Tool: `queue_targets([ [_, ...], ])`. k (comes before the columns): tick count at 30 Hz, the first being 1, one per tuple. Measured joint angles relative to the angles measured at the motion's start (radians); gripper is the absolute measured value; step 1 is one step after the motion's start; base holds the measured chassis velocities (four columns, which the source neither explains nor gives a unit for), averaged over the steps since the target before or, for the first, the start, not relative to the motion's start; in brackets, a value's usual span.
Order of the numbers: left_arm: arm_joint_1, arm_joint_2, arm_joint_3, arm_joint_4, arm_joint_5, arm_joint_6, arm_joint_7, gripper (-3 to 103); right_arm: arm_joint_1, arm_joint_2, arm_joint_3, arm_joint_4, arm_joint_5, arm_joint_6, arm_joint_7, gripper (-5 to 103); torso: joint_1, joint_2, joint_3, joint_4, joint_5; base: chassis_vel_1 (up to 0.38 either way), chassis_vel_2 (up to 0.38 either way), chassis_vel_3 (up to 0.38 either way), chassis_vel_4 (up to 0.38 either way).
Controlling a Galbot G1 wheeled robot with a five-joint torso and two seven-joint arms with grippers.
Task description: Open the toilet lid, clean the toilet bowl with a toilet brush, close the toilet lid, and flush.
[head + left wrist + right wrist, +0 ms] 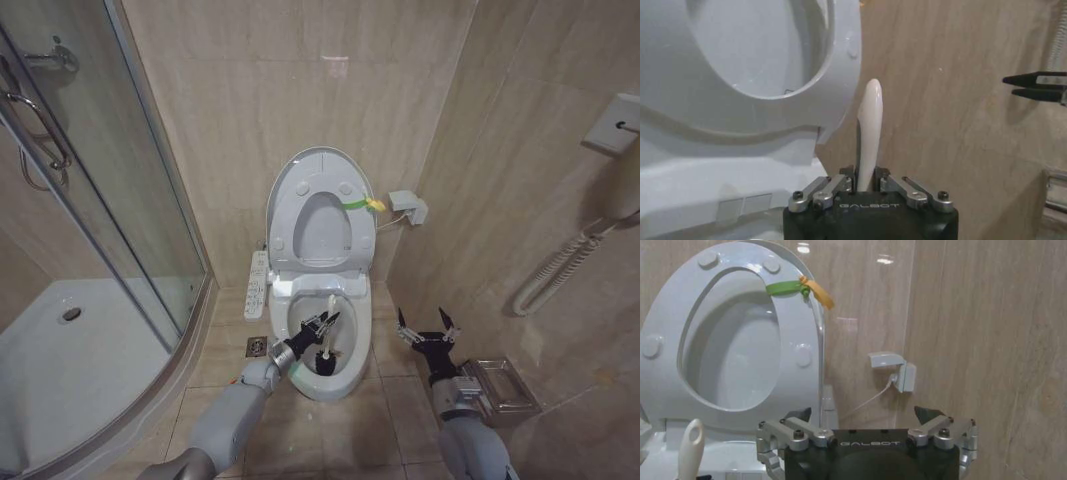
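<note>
The toilet lid [322, 235] stands raised against the wall with the ring seat [285, 215] in front of it, and a yellow-green loop [362, 204] is tied at its edge. Below lies the open toilet bowl [345, 385]. My left gripper [322, 326] hangs over the bowl, shut on the white handle of the toilet brush [330, 302]; the dark bristle head [325, 362] is down inside the bowl. In the left wrist view the handle [871, 120] rises from between the fingers of that gripper [867, 186]. My right gripper [425, 326] [863, 415] stands open and empty to the right of the bowl.
A button panel [257, 285] sits on the bowl's left side, with a floor drain [256, 346] beside it. The glass shower enclosure [110, 230] and white tray [60, 360] lie to the left. A metal rack [497, 385] and wall hose [555, 265] are to the right.
</note>
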State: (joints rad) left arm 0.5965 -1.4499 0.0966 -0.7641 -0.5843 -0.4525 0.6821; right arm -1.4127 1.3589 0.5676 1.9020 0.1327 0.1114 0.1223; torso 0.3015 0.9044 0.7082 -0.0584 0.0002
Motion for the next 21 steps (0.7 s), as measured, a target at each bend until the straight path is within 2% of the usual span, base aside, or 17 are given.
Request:
queue_targets([
  [7, -0.006, 0.009, -0.018, -0.036, 0.068, -0.022, 0.010, 19, 0.000, 0.000, 0.000, 0.000, 0.000, 0.000, 0.000, 100, 0.000, 0.000, 0.000, -0.0002, -0.0002, 0.000, 0.000, 0.000, 0.000],
  [15, 0.013, 0.033, -0.003, -0.121, 0.050, -0.021, 0.020, 19, 0.000, 0.000, 0.000, 0.000, 0.000, 0.000, 0.000, 100, 0.000, 0.000, 0.000, -0.0001, -0.0002, 0.000, 0.000, 0.000, 0.000],
  [21, 0.014, 0.015, 0.004, -0.111, 0.081, -0.066, 0.031, 19, 0.000, 0.000, 0.000, 0.000, 0.000, 0.000, 0.000, 100, 0.000, 0.000, -0.001, -0.0001, -0.0002, 0.000, 0.000, 0.000, 0.000],
])
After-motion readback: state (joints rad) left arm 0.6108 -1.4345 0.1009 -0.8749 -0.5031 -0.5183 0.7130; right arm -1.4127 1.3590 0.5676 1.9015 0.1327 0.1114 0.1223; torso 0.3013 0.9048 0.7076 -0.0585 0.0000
